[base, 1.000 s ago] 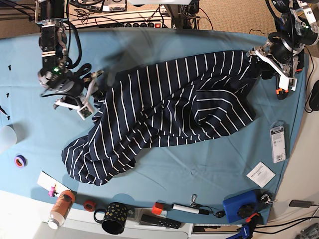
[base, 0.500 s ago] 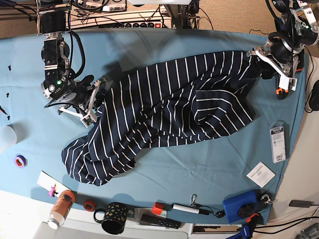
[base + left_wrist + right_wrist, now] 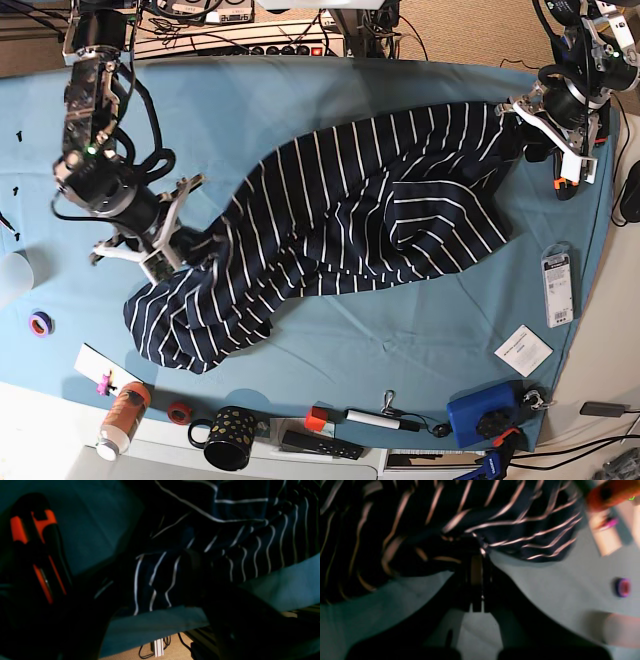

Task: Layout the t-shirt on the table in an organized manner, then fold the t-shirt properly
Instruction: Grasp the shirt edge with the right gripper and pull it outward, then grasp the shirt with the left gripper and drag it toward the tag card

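Observation:
The dark navy striped t-shirt (image 3: 350,200) lies crumpled in a diagonal band across the teal table (image 3: 300,90), from the far right to the near left. My right gripper (image 3: 190,258) is at the shirt's left edge. In the right wrist view, my right gripper (image 3: 476,552) is shut on a pinch of the t-shirt (image 3: 420,517). My left gripper (image 3: 522,128) is at the shirt's far right corner. The left wrist view is dark. There the cloth (image 3: 250,530) bunches at my left gripper (image 3: 185,562), which is open.
An orange bottle (image 3: 123,415), a black mug (image 3: 228,438), a marker (image 3: 375,418) and a blue box (image 3: 485,415) line the front edge. A white card (image 3: 523,350) and a packet (image 3: 557,287) lie at the right. A purple tape ring (image 3: 40,323) lies at the left.
My right gripper has shut on the shirt's left edge and lifted it a little. The left arm has not moved.

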You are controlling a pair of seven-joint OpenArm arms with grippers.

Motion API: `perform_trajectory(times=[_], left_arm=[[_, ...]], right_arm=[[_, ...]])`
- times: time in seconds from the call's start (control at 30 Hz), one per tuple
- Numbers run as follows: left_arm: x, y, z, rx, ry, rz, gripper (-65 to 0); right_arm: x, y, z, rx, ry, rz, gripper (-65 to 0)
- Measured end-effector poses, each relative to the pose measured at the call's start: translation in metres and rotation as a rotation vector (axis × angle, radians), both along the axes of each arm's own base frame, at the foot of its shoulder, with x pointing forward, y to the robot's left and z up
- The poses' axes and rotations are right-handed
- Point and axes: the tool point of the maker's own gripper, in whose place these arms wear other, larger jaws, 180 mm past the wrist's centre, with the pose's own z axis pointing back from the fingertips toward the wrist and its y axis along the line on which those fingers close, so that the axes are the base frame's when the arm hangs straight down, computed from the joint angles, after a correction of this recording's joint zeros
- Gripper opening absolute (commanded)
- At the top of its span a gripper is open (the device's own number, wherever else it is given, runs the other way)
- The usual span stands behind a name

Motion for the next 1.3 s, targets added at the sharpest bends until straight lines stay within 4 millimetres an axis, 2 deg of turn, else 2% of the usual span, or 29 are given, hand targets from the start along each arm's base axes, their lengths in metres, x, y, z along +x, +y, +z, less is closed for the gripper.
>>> perform_trajectory(times=[0.17, 0.27, 0.4, 0.53, 0.6, 0.67, 0.7, 0.8, 0.97, 1.07, 1.2, 1.3], left_arm=[[0.000, 0.000, 0.000, -0.001, 0.000, 0.001, -35.4], [0.000, 0.000, 0.000, 0.000, 0.000, 0.001, -35.4], [0.000, 0.000, 0.000, -0.001, 0.000, 0.000, -35.4], [0.000, 0.000, 0.000, 0.001, 0.000, 0.001, -35.4], [0.000, 0.000, 0.000, -0.001, 0.000, 0.000, -35.4], [0.000, 0.000, 0.000, 0.000, 0.000, 0.000, -35.4], [0.000, 0.000, 0.000, 0.000, 0.000, 0.000, -35.4], [0.000, -0.001, 0.000, 0.003, -0.002, -0.008, -35.4], [0.005, -0.029, 0.022, -0.045, -0.151, -0.190, -35.4], [0.012, -0.027, 0.030, -0.036, -0.207, -0.176, -35.4], [0.026, -0.019, 0.032, 0.042, -0.222, -0.174, -35.4], [0.033, -0.030, 0.030, 0.087, -0.211, -0.259, -35.4]], right_arm=[[-0.014, -0.028, 0.026, 0.007, -0.070, -0.087, -65.0], [-0.027, -0.034, 0.056, 0.075, -0.158, -0.102, -65.0], [-0.050, -0.039, 0.072, 0.067, -0.190, -0.071, -65.0], [-0.056, -0.078, 0.099, 0.039, -0.277, -0.206, -65.0], [-0.064, -0.078, 0.096, 0.082, -0.239, -0.197, -65.0], [-0.076, -0.059, 0.085, 0.108, -0.158, -0.080, -65.0], [-0.080, -0.056, 0.081, 0.124, -0.142, -0.068, -65.0], [-0.085, -0.073, 0.082, 0.119, -0.162, -0.153, -65.0], [-0.092, -0.070, 0.072, 0.183, -0.129, -0.189, -65.0], [-0.094, -0.086, 0.066, 0.129, -0.110, -0.266, -65.0], [-0.096, -0.101, 0.073, 0.147, -0.159, -0.352, -65.0], [-0.097, -0.101, 0.071, 0.151, -0.154, -0.357, -65.0]])
